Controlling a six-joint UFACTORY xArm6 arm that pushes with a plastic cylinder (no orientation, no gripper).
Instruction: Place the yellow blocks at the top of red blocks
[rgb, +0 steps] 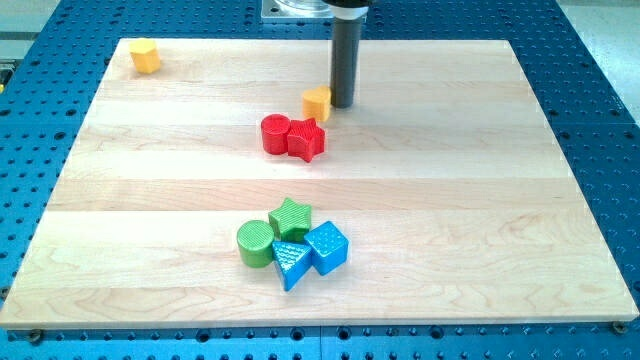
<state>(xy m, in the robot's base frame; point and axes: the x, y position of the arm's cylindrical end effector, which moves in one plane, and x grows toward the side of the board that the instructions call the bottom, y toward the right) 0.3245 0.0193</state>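
On blue pegboard (590, 60) lies a wooden board (450, 150).

Open board between red cylinder (275, 134) and green star (291, 216) cluster.

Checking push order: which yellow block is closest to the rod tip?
The yellow block just above the red blocks: it sits right against my tip, on its left. The other yellow block is far off at the board's top-left corner.
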